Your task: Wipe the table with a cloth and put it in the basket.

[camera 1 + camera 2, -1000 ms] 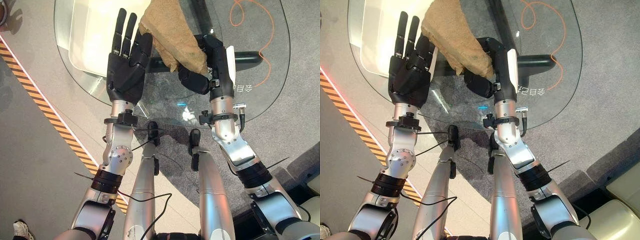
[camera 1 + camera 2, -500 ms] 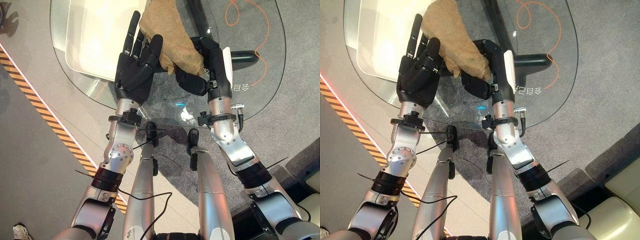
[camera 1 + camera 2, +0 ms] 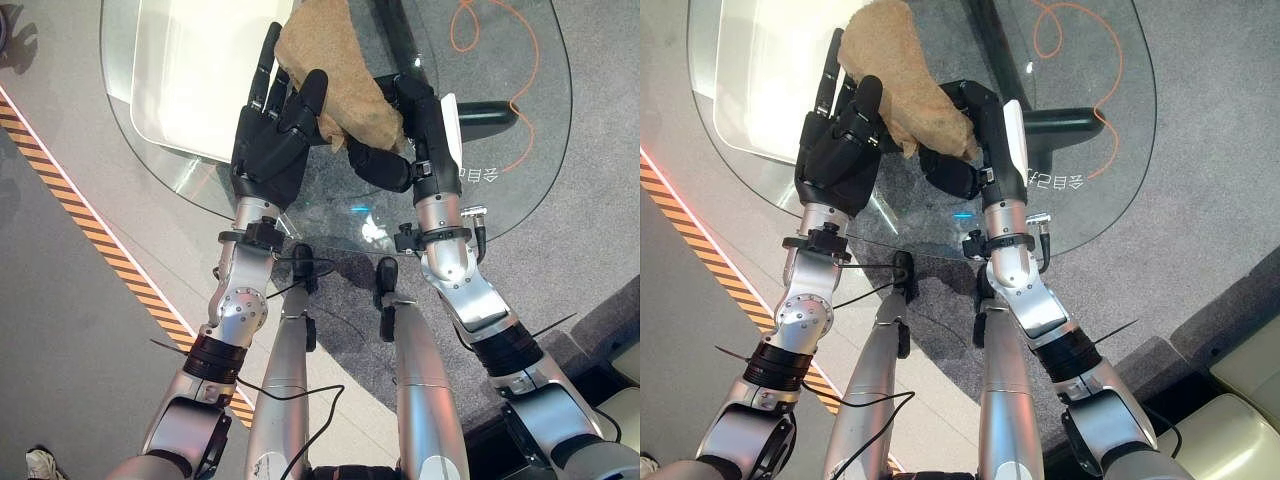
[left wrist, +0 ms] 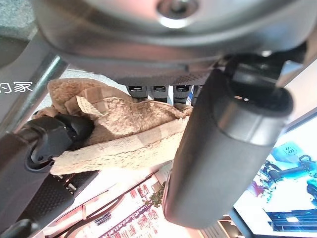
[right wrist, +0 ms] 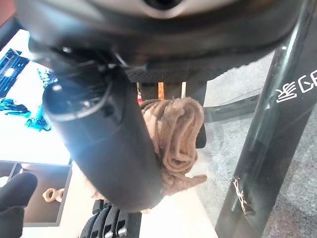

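My right hand [image 3: 405,130] was curled round the brown cloth [image 3: 335,70] above the glass table [image 3: 500,190], my open left hand [image 3: 272,140] touched its near edge, and I judged the wipe needed the cloth pressed flat, without bunching.

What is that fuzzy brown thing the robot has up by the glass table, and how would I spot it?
Look at the round glass table in front of the robot. Above its near part, between the two dark hands, is a tan fuzzy cloth. The right robot hand grips its lower end, while the left robot hand touches it with straight fingers. It is the only soft, brown thing among glass and metal.
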